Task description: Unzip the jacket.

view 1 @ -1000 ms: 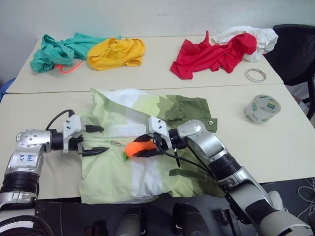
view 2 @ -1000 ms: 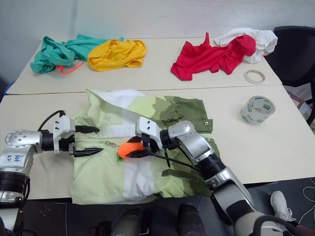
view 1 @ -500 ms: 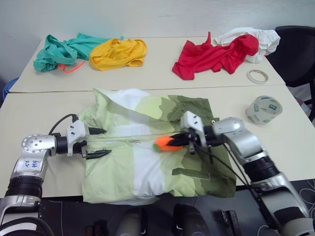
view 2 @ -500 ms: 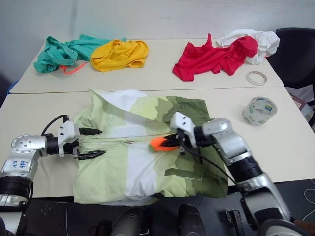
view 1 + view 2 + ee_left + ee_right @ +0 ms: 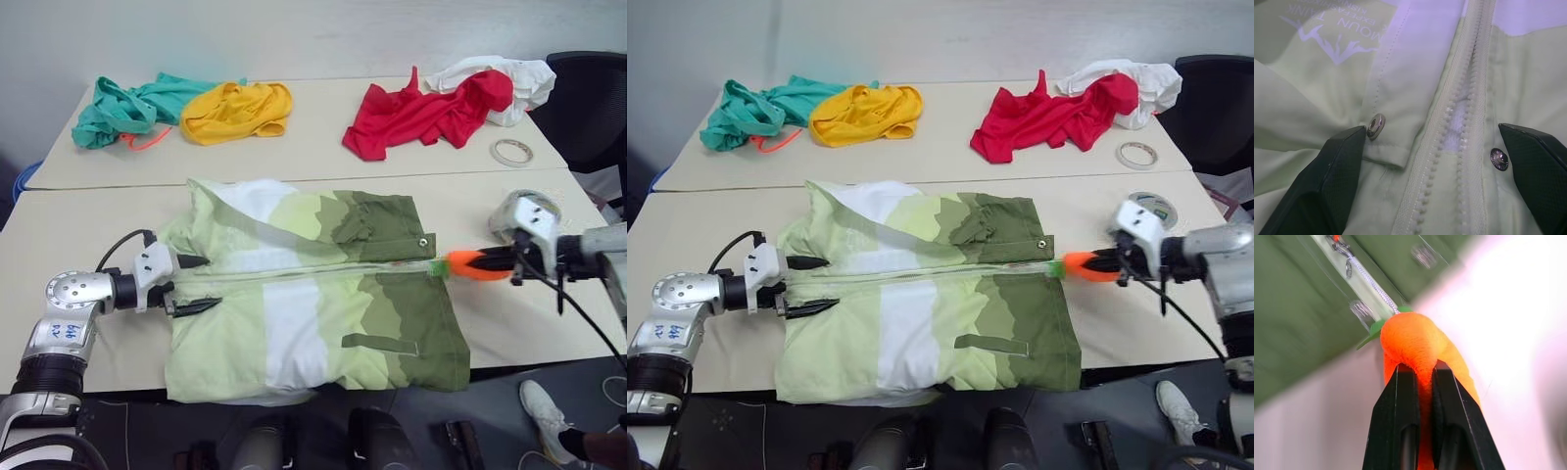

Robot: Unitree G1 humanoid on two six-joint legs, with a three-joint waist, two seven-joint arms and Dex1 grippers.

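The jacket, in bands of pale green, white and olive, lies flat on the near table with its zipper running left to right. My left gripper is open at the collar end, its fingers on either side of the zipper, close to two silver snaps. My right gripper is shut on the orange zipper pull. It holds the pull just past the jacket's olive hem edge, and a thin cord runs from the pull back to the zipper.
On the far table lie a teal garment, a yellow one, a red one and a white one. A tape ring lies at the right and a tape roll stands behind my right gripper. A black chair stands at the far right.
My right gripper has swept to the right with the orange pull, from the jacket's middle to beyond its hem. The left gripper has stayed at the collar.
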